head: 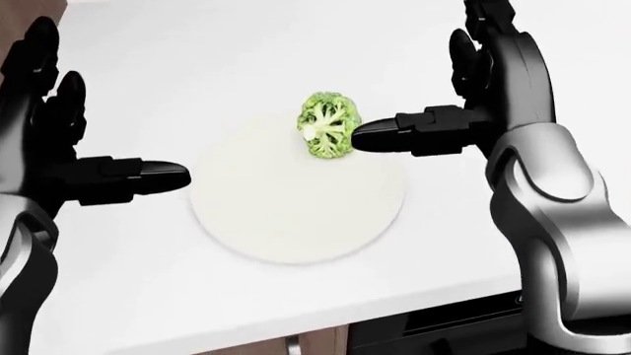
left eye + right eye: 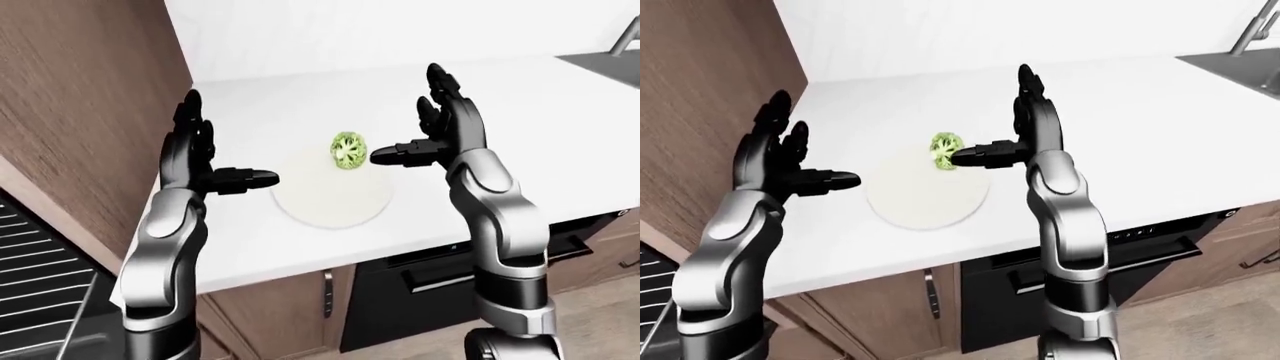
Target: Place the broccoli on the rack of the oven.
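A green broccoli floret [image 1: 328, 124] lies on the upper rim of a round white plate [image 1: 296, 214] on the white counter. My right hand [image 1: 434, 96] is open, fingers raised, its thumb tip [image 1: 370, 138] right at the broccoli's right side. My left hand [image 1: 89, 140] is open too, left of the plate, thumb pointing toward it with a gap between. In the left-eye view the oven rack [image 2: 30, 277] shows at the lower left.
A dark wood cabinet wall [image 2: 80, 112] rises left of the counter [image 2: 520, 105]. A black built-in appliance [image 2: 440, 285] sits under the counter edge. A sink and faucet [image 2: 1240, 52] are at the far right.
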Motion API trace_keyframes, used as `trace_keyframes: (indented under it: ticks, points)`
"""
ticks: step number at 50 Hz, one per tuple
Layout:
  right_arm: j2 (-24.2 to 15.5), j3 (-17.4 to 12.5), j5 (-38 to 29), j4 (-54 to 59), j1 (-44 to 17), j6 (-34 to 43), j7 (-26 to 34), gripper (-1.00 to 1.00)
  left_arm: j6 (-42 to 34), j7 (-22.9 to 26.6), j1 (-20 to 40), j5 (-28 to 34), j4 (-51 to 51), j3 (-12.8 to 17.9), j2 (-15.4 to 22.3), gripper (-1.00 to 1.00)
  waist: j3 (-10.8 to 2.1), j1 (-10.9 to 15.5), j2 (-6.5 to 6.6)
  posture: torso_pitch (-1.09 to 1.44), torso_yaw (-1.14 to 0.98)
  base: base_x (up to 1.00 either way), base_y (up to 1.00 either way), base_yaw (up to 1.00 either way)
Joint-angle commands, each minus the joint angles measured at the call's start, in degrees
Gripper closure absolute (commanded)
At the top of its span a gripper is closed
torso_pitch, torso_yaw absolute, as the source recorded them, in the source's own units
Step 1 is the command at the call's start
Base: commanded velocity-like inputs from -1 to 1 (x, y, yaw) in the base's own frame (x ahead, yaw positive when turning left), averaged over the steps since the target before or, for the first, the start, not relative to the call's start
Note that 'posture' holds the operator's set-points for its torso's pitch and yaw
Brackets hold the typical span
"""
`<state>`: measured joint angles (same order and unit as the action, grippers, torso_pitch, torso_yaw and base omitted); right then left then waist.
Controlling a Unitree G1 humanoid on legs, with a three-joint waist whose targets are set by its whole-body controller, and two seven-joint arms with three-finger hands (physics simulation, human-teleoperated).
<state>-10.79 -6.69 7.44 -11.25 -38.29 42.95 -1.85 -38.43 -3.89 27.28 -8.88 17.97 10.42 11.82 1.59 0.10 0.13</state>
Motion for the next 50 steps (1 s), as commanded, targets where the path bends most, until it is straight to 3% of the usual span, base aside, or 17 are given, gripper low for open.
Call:
trace_keyframes:
  ticks: [1, 6, 18, 40, 44, 47, 50]
  points:
    - [-0.4, 0.0, -0.7, -0.5, -2.7, -2.6, 0.0, -1.00, 1.7, -0.1, 1.7, 0.0, 1.5, 0.3, 0.5, -1.00, -1.33, 0.0, 0.07, 0.00, 0.00, 0.00, 0.00, 0.00]
    - [0.9, 2.5, -3.2, 3.0, -4.2, -4.9, 1.6, -1.00, 1.4, -0.1, 1.7, -0.2, 1.8, 0.5, 0.6, -1.00, -1.28, 0.0, 0.18, 0.00, 0.00, 0.00, 0.00, 0.00]
    - [4.4, 3.1, -4.0, 12.0, -7.4, -11.5, 1.6, -1.00, 0.9, -0.4, 1.7, -0.6, 2.3, 0.6, 0.9, -1.00, -1.47, 0.0, 0.59, 0.00, 0.00, 0.00, 0.00, 0.00]
    - [5.5, 3.9, -6.7, 29.6, -11.7, -25.0, 0.5, -1.00, 1.2, -0.4, 1.8, -0.6, 1.9, 0.6, 0.9, -1.00, -1.91, -0.1, 0.78, 0.00, 0.00, 0.00, 0.00, 0.00]
    - [5.7, 4.1, -7.0, 30.3, -11.7, -25.6, 0.5, -0.94, 1.2, -0.4, 1.8, -0.6, 1.8, 0.6, 0.9, -1.00, -1.95, -0.1, 0.79, 0.00, 0.00, 0.00, 0.00, 0.00]
    - [5.7, 3.9, -7.0, 31.6, -12.0, -26.5, 0.6, -0.78, 1.2, -0.4, 1.9, -0.6, 1.8, 0.6, 0.9, -1.00, -1.93, -0.1, 0.79, 0.00, 0.00, 0.00, 0.00, 0.00]
    - [5.8, 3.9, -7.1, 32.8, -12.3, -27.3, 0.5, -0.77, 1.7, -0.3, 1.8, -0.5, 1.2, 0.5, 0.9, -1.00, -1.92, -0.1, 0.80, 0.00, 0.00, 0.00, 0.00, 0.00]
